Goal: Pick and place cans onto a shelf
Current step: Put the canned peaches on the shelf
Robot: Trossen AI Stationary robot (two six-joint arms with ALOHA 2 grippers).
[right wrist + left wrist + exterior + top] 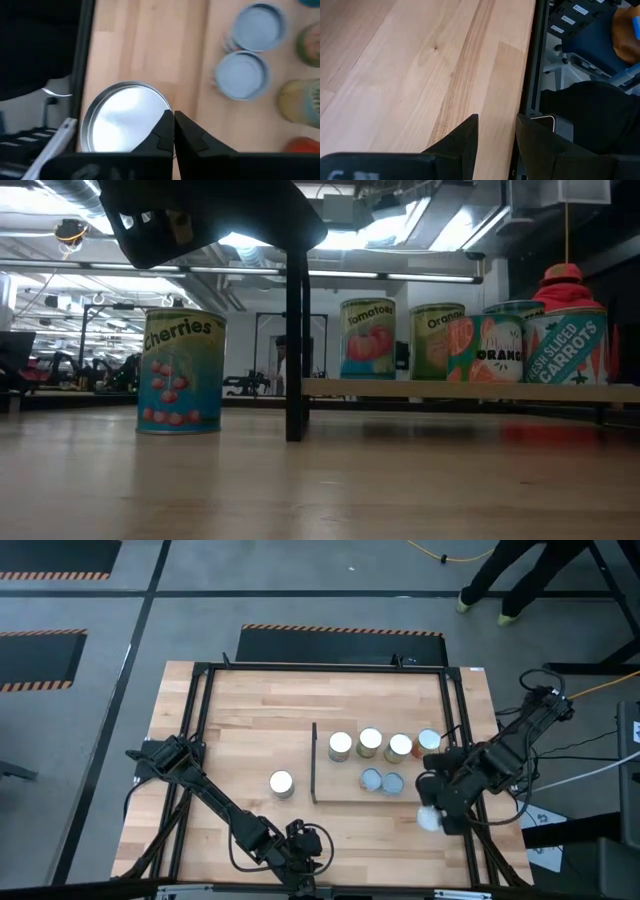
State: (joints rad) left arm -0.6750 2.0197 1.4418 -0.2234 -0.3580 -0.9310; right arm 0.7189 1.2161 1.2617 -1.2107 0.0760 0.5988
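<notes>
Right gripper (173,131) hanging directly above a silver-topped can (125,117), jaws pinched on its rim, holding it. Can held upright, long axis vertical, lid facing straight up at the fingertips, tips over the lid's edge. Held in the air above the right part of the tabletop (240,720), just off the shelf (350,795) and just beside the right gripper (437,802) in the overhead view. Already grasped by the rim, probably on its way to the shelf.

Left gripper (496,131) far off at the table's near edge, jaws parted, empty; right arm clearly nearer.

Lid round, bright, plain silver with a raised rim. Six cans already on the shelf: four in a back row, two pale-blue-topped cans (249,56) in front. One more, a cherries can (181,371), alone left of the shelf's dark upright panel (295,345).
</notes>
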